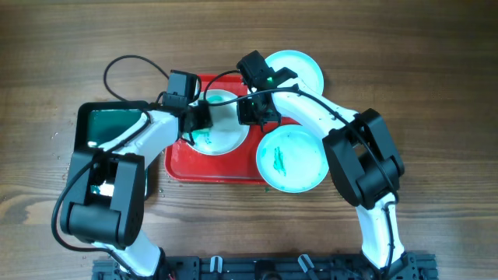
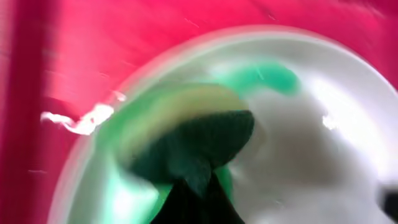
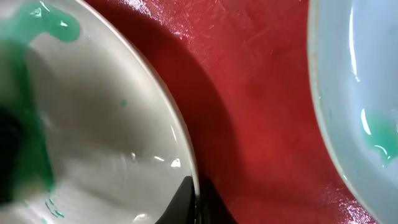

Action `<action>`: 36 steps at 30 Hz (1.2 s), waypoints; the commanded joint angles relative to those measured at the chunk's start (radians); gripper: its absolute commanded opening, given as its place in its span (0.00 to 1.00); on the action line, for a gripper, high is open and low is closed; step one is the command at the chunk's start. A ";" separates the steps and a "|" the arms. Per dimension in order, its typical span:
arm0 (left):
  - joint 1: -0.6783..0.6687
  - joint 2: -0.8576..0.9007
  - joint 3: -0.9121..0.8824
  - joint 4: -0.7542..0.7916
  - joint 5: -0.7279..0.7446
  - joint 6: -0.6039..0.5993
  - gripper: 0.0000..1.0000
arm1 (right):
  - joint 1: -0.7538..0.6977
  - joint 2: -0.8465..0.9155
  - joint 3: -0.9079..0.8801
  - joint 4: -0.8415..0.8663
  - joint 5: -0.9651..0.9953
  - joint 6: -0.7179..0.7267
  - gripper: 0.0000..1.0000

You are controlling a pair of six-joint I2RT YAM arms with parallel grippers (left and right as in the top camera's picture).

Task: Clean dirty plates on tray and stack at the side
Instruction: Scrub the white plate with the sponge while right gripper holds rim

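Observation:
A white plate (image 1: pixel 222 128) smeared with green lies on the red tray (image 1: pixel 180 163). My left gripper (image 1: pixel 201 118) is shut on a green and yellow sponge (image 2: pixel 193 140) pressed on the plate's inside (image 2: pixel 311 137). My right gripper (image 1: pixel 250 111) is shut on the plate's right rim (image 3: pixel 189 162), one finger inside and one outside. A second plate with green smears (image 1: pixel 292 158) lies over the tray's right edge and shows in the right wrist view (image 3: pixel 354 93). A clean-looking pale plate (image 1: pixel 299 70) lies over the tray's back right corner.
A dark tub of green liquid (image 1: pixel 109 124) stands left of the tray under my left arm. Cables loop over the table at the back left. Bare wooden table surrounds the tray.

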 commanded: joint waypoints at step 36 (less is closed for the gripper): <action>0.028 0.075 -0.049 -0.342 0.559 0.370 0.04 | -0.073 0.040 0.010 0.047 -0.220 -0.150 0.04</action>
